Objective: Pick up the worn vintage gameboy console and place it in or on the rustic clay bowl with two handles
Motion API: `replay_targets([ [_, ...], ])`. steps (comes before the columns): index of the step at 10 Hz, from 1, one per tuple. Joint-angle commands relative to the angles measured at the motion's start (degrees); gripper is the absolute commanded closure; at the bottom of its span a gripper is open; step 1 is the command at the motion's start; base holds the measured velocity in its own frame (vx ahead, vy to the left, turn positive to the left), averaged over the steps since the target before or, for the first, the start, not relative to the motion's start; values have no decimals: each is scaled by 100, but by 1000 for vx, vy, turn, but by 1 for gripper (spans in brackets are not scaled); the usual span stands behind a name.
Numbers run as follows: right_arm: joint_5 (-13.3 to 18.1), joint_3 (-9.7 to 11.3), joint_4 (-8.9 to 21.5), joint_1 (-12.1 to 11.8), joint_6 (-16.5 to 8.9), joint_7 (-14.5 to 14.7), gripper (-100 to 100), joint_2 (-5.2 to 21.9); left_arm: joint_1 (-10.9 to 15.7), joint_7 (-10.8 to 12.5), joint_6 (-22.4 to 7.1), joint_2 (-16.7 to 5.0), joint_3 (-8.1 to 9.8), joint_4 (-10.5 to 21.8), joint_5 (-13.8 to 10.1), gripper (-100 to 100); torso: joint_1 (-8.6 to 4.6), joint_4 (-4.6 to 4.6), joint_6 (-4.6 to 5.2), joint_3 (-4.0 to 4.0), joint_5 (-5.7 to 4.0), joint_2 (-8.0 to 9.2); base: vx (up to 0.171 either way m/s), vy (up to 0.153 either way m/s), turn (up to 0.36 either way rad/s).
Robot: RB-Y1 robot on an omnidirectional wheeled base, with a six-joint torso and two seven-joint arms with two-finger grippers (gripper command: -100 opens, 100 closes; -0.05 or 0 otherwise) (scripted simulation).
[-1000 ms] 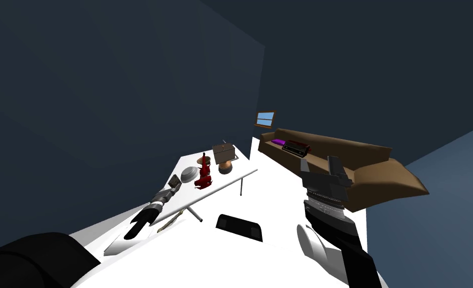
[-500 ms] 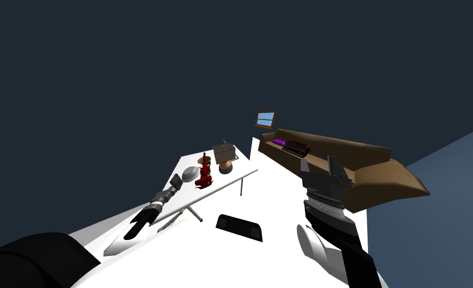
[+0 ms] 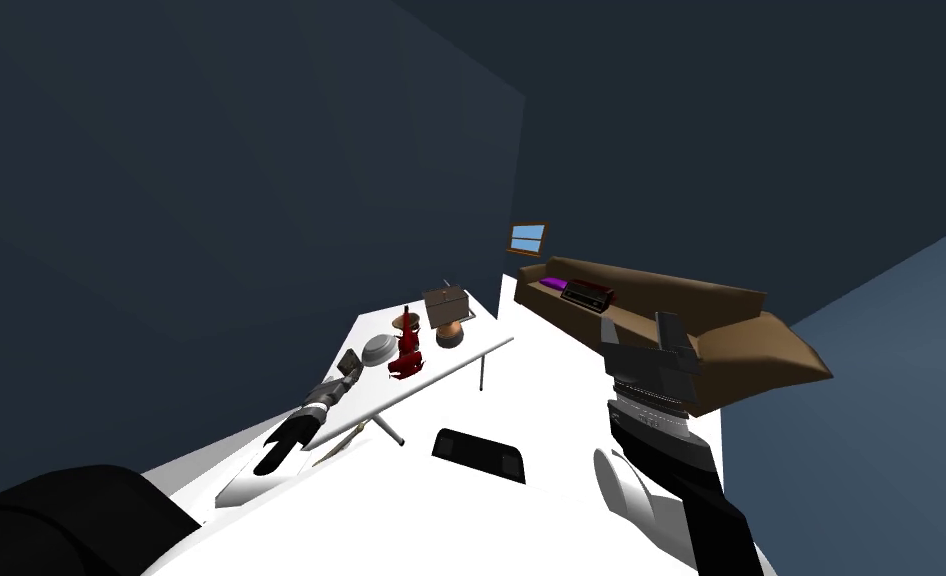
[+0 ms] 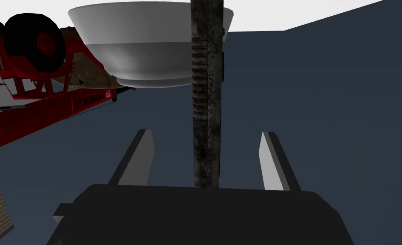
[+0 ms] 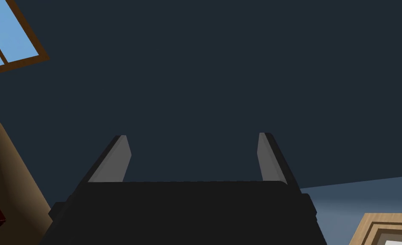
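The worn, dark gameboy (image 4: 206, 93) stands edge-on between the fingers of my left gripper (image 4: 204, 134), with a gap on each side, so the gripper is open around it. In the head view the gameboy (image 3: 351, 363) is a small slab at the left gripper's (image 3: 343, 378) tip, above the white table (image 3: 461, 350). The brown clay bowl (image 3: 408, 321) sits further along the table; in the left wrist view the clay bowl (image 4: 75, 76) is mostly hidden behind a white bowl. My right gripper (image 3: 641, 333) is raised at the right, open and empty (image 5: 193, 144).
A pale grey bowl (image 3: 379, 348) lies just beyond the gameboy, with a red toy vehicle (image 3: 406, 358) beside it. A box-shaped lamp (image 3: 447, 305) stands at the table's far end. A brown sofa (image 3: 661, 320) is at the right and the dark object (image 3: 479, 455) low in the middle is part of me.
The head camera has shifted a little, so the sofa and walls sit slightly differently. Both arms and the things on the table hold their places.
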State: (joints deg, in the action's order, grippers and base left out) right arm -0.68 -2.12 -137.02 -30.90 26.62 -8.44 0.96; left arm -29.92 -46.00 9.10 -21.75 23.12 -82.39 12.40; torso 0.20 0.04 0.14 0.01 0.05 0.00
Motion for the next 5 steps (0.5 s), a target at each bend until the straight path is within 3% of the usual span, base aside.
replay_targets([
  [1, 0, 0, 0, 0, 0, 0, 0, 0, 116, -3, -83, -1, 4, 165, 23, -100, 0, 0, 0, 0, 0, 0, -29, 32, -88],
  [5, 0, 0, 0, 0, 0, 0, 0, 0, 411, -15, -244, 10, 21, 596, 83, -100, -1, 0, -1, 0, 0, 0, -27, 25, -103],
])
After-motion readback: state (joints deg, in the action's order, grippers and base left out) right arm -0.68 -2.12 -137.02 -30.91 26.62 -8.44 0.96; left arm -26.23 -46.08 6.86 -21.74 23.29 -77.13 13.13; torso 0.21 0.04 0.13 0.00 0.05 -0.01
